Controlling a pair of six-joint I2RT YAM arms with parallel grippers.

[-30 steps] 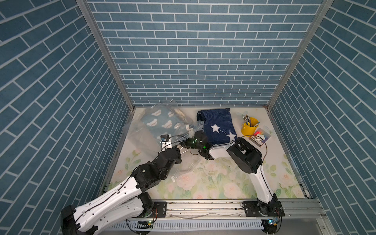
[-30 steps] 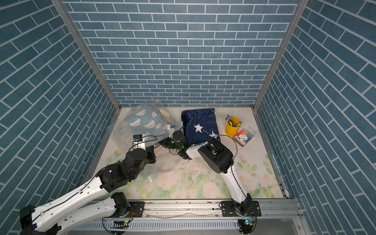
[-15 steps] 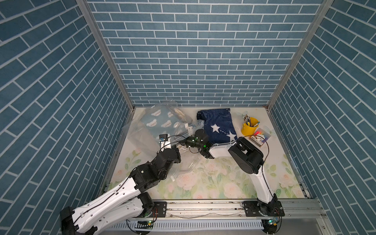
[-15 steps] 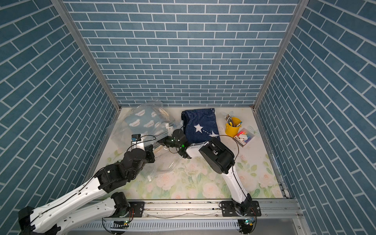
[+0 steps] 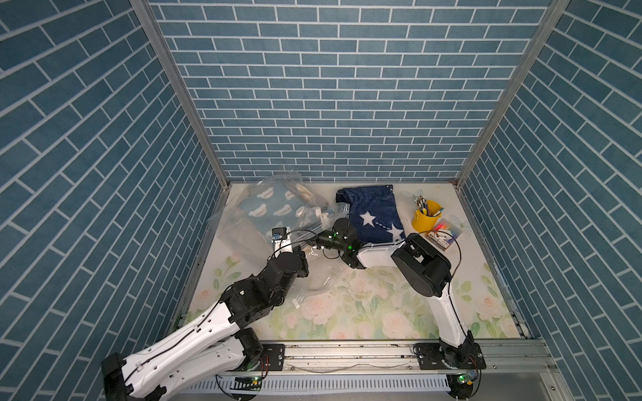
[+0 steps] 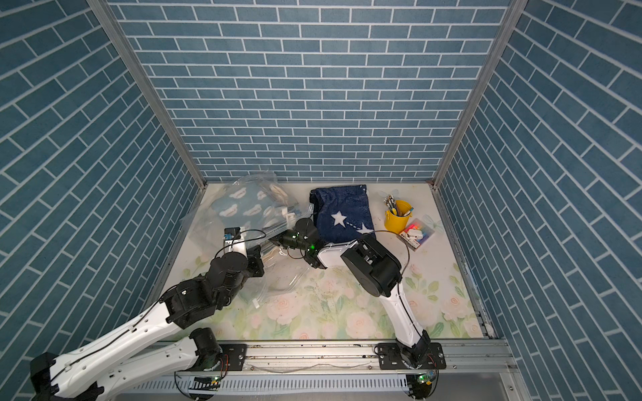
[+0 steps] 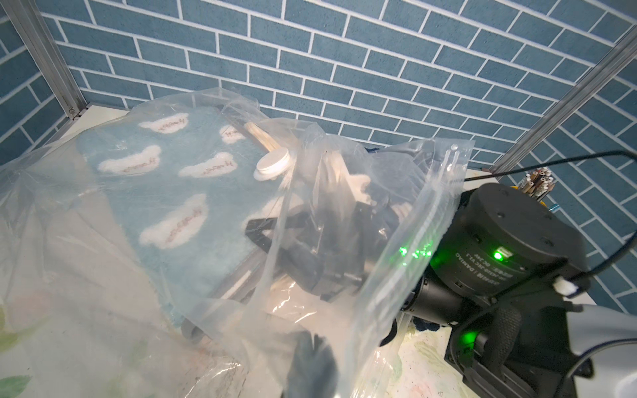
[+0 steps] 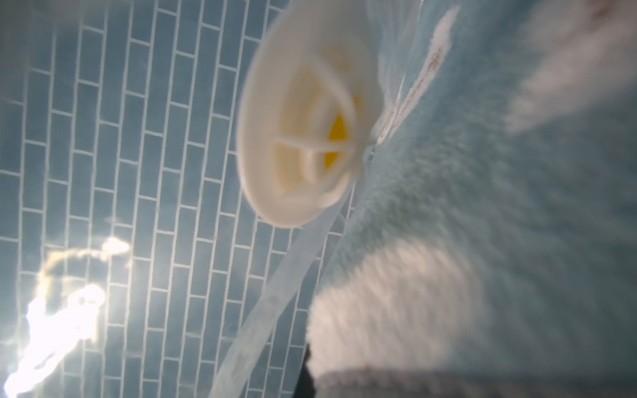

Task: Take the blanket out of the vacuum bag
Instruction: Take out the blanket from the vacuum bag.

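Note:
The clear vacuum bag (image 5: 239,232) (image 6: 205,225) lies at the back left with its round white valve cap (image 7: 272,165) (image 8: 303,138) on top. Inside it sits the light blue blanket (image 5: 271,205) (image 6: 239,206) (image 7: 165,193) with white bear shapes. My left gripper (image 5: 301,248) (image 6: 258,251) (image 7: 312,355) is shut on the bag's plastic at its open mouth. My right gripper (image 5: 314,240) (image 6: 275,239) (image 7: 256,234) reaches into the mouth and is shut on the blanket's near edge. In the right wrist view the blanket (image 8: 499,206) presses against a grey finger (image 8: 396,384).
A folded navy blanket with white stars (image 5: 373,215) lies just right of the bag, beside my right wrist. A yellow cup of pens (image 5: 425,222) and a clear case of small coloured items (image 5: 444,236) stand at the back right. Brick walls close three sides of the floral tabletop (image 5: 364,305).
My right gripper's jaws have closed on the blanket's edge inside the bag's mouth. My left gripper has kept its hold and barely moved.

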